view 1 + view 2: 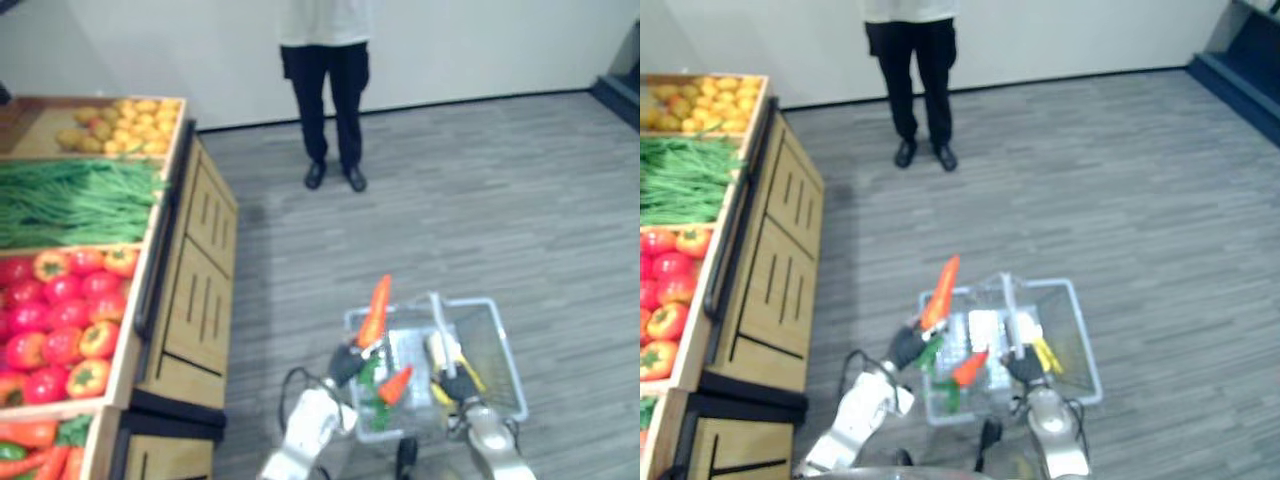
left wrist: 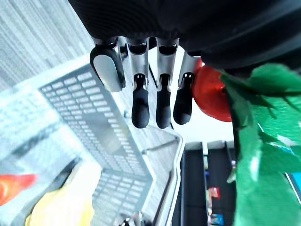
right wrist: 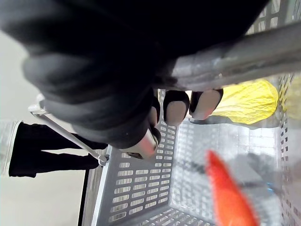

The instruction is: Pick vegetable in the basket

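Placement | left hand (image 1: 345,362) clamped on the leafy end of a long orange carrot (image 1: 375,312), tip up above the left rim | we should lower it inside the clear mesh plastic basket (image 1: 470,301) before letting go | right hand (image 1: 455,385) curled round the grey basket handle (image 3: 235,54); hold it level.

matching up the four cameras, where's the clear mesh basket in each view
Left eye view: clear plastic mesh basket, low, right of centre.
Right eye view: low, near centre.
Left wrist view: its wall past the left hand gripping a long carrot.
Right wrist view: its wall beyond the right hand, curled round its handle.
Shared landmark: small orange carrot lying inside.
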{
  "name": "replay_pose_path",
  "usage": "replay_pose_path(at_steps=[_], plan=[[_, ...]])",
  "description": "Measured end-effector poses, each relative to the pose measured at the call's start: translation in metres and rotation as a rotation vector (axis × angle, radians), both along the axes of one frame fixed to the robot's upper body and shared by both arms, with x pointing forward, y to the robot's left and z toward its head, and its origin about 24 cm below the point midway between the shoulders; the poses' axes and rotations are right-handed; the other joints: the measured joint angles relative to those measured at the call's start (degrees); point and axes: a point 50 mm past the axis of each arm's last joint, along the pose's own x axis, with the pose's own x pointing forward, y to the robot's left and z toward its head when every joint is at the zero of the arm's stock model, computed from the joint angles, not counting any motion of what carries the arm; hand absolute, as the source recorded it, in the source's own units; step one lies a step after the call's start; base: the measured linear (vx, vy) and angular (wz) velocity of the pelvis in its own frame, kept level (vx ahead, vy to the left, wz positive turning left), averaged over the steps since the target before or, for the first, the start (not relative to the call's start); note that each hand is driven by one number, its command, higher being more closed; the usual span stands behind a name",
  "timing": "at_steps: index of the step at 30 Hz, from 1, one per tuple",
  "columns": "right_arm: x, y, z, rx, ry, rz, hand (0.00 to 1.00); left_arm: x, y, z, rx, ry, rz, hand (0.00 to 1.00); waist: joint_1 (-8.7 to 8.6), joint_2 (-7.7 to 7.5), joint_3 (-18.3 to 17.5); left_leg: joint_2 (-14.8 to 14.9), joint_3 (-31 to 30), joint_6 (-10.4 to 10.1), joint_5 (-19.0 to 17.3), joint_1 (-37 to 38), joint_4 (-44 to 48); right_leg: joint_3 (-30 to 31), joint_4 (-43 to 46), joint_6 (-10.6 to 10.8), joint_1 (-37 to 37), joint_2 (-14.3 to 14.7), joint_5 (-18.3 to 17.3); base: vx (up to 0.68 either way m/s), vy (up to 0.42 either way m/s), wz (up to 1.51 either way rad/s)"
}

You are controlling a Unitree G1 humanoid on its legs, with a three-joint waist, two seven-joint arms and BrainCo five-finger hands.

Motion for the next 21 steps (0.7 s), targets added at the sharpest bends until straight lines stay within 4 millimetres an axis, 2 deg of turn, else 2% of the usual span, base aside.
replay_pose_path(at_steps=[5,6,12,21], plan=[[0.003,0.01,0.001,0.059,-0.007,0.008,1.0,-0.012,-0.008,-0.016,0.043,0.071,-0.12,1.0,0.06,0.05,-0.23,-1.98,-1.01,0.57,1.73,0.81,-3.07,-0.83,-2.98,0.59,0.98,-0.89,1.85,0.0,0.059,0.1],[0.004,0.011,0.001,0.063,-0.008,0.015,1.0,-0.013,-0.01,-0.018,0.045,0.081,-0.134,0.0,0.06,0.03,-0.24,-2.09,-1.09,0.55,1.87,0.87,-3.35,-0.86,-3.13,0.6,1.01,-0.93,1.97,0.0,0.033,0.05],[0.007,0.025,0.003,0.111,-0.012,0.074,1.0,-0.021,-0.023,-0.028,0.094,0.12,-0.268,0.0,0.0,-0.02,-0.25,-2.44,-1.06,0.51,1.99,1.63,-4.32,-0.62,-3.18,0.74,1.16,-1.0,2.07,0.0,0.018,-0.03],[0.008,0.026,0.004,0.14,-0.014,0.063,1.0,-0.017,-0.022,-0.035,0.219,0.089,-0.31,0.0,-0.59,-0.46,-0.24,-3.33,-1.25,0.81,2.18,2.29,-5.22,-0.64,-3.32,1.15,1.5,-1.63,2.35,-0.01,0.027,0.01]])
